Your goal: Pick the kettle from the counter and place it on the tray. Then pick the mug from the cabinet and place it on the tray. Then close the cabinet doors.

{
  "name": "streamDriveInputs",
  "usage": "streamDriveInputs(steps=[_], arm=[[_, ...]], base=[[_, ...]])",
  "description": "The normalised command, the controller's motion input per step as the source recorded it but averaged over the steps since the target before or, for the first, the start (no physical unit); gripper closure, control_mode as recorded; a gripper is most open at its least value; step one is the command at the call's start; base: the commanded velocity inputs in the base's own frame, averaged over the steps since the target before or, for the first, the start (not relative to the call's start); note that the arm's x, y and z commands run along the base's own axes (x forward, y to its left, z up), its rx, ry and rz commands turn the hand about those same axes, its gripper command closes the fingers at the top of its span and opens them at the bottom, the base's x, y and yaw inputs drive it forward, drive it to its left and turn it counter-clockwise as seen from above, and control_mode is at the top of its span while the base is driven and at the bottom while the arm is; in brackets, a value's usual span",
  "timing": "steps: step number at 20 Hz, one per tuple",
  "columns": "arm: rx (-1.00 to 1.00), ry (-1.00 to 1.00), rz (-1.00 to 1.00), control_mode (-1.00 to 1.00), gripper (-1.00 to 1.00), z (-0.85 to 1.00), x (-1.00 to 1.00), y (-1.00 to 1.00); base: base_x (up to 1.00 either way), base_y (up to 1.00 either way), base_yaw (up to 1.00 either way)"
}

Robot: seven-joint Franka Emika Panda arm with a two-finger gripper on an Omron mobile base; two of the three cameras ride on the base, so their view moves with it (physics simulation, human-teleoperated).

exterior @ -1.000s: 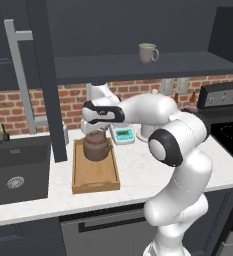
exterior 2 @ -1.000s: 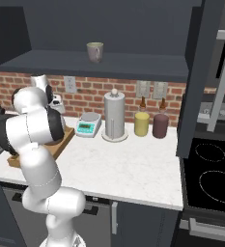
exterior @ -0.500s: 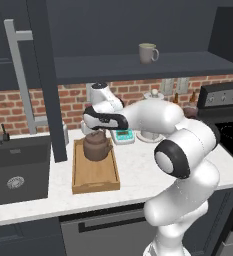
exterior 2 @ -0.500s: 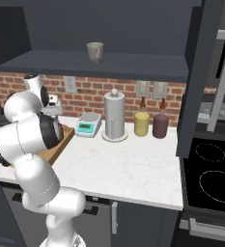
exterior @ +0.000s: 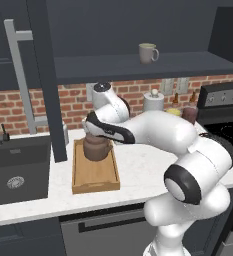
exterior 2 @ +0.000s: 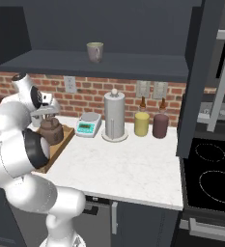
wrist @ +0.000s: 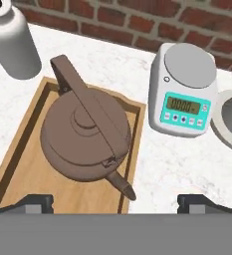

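Observation:
The dark-brown kettle [exterior: 95,148] [exterior 2: 51,132] [wrist: 85,134] stands on the far end of the light-wood tray [exterior: 95,176] [exterior 2: 57,147] [wrist: 18,164], with its spout toward the tray's rim. My gripper [exterior: 94,134] [exterior 2: 46,115] [wrist: 115,201] hovers just above it, open, its fingertips [wrist: 38,201] wide apart and clear of the arched handle. The grey-beige mug [exterior: 147,52] [exterior 2: 95,51] sits on the shelf of the open cabinet [exterior: 138,65] [exterior 2: 99,65]. Both cabinet doors [exterior: 44,75] [exterior 2: 201,72] stand swung out.
Next to the tray are a white kitchen scale [wrist: 184,89] [exterior 2: 88,124] and a white bottle [wrist: 10,40]. A paper-towel roll [exterior 2: 114,116], a yellow jar [exterior 2: 142,124] and a maroon jar [exterior 2: 160,125] line the brick wall. The sink [exterior: 15,170] lies left, the stove [exterior 2: 210,169] right.
The arm's elbow has swung out toward the front while the hand has stayed over the kettle. The kettle and tray have not moved.

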Motion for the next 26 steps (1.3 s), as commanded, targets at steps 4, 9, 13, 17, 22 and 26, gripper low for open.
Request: streamDriveInputs(steps=[4, 9, 13, 17, 22, 26], arm=[[0.0, -0.14, -0.15, -1.0, -1.0, 0.32, -0.52, -0.27], [0.0, -0.14, -0.14, -1.0, -1.0, 0.53, -0.37, -0.31], [0.01, -0.17, -0.08, -1.0, -1.0, 0.69, -0.29, -0.32], [0.05, -0.13, -0.1, -1.0, -1.0, 0.69, -0.39, -0.37], [0.13, -0.07, -0.15, -1.0, -1.0, 0.43, -0.67, -0.36], [0.13, -0.05, -0.09, -1.0, -1.0, 0.25, -0.78, -0.39]], base=[[0.0, 0.0, 0.0], [0.0, 0.0, 0.0], [0.0, 0.0, 0.0], [0.0, 0.0, 0.0], [0.0, 0.0, 0.0], [0.0, 0.0, 0.0]])
